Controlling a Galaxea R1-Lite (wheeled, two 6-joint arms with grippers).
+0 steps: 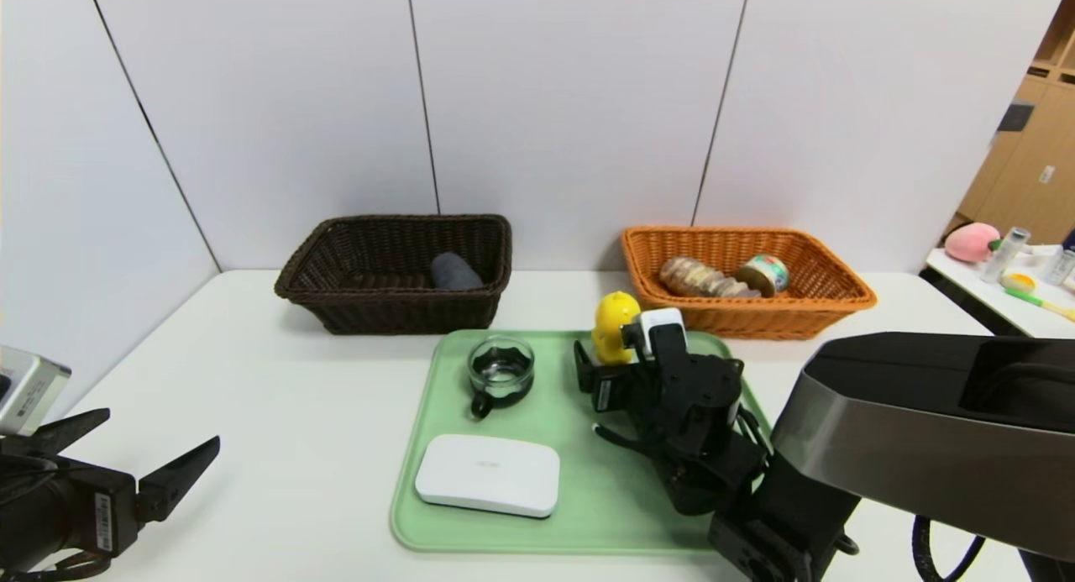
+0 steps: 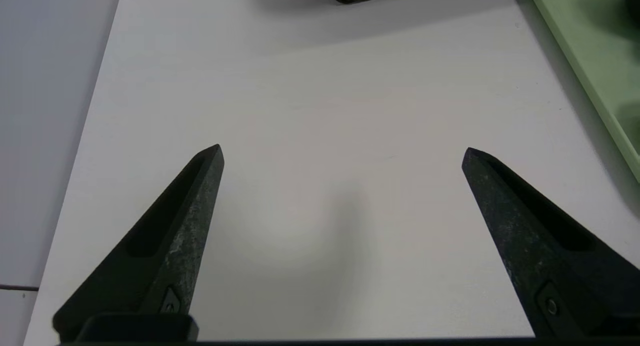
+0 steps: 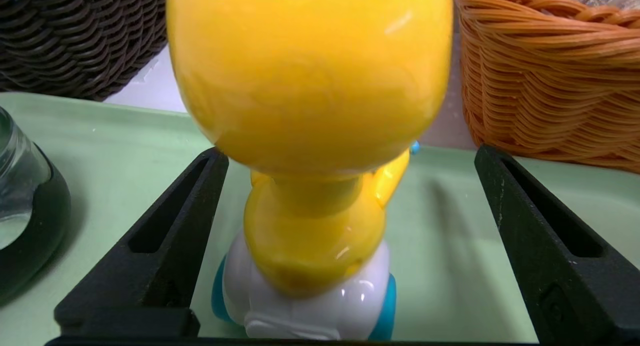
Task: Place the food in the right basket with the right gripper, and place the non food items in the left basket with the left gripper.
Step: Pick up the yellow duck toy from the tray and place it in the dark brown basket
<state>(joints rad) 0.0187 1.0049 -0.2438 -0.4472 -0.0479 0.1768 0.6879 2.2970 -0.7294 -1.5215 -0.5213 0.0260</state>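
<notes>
The yellow duck toy (image 1: 616,315) stands on its white-blue base at the back of the green tray (image 1: 588,498). My right gripper (image 1: 613,364) is open, one finger on each side of the duck (image 3: 310,86) without touching it. The glass cup (image 1: 500,368) and the flat white box (image 1: 487,474) lie on the tray. The bread roll (image 1: 701,278) and the tin (image 1: 764,273) lie in the orange-tan basket (image 1: 831,301). The dark grey cloth (image 1: 453,271) lies in the dark brown basket (image 1: 336,305). My left gripper (image 1: 159,431) is open and empty over bare table at the front left.
Both baskets stand against the white back wall. In the right wrist view the cup (image 3: 25,211) is beside one finger and the orange basket (image 3: 550,86) is just beyond the tray. A side table (image 1: 999,296) with a peach toy and bottles stands at the far right.
</notes>
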